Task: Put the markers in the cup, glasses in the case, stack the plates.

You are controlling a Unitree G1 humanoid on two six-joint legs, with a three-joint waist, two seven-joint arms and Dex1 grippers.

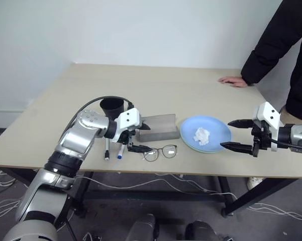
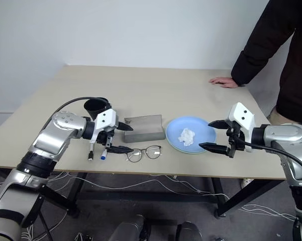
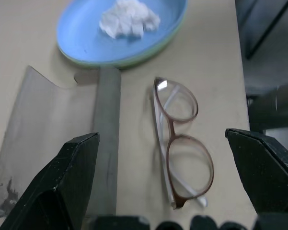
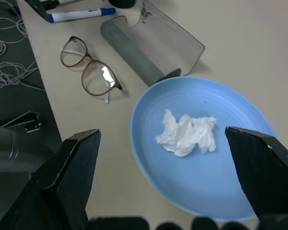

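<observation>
Glasses [image 1: 160, 151] at table [image 1: 201, 85] front edge (beige top) | white wall [image 1: 140, 30] behind

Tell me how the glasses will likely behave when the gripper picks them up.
The glasses look thin-framed, so probably light and somewhat fragile; a hard pinch might bend them. The clear lenses are likely slick, so gripping the frame seems safer. They lie flat on the table beside the case, so they probably won't roll, though they may slide if nudged.

A lab: bare table [image 1: 201, 85], plain white wall [image 1: 140, 30], loose floor cables [image 1: 5, 206].
</observation>
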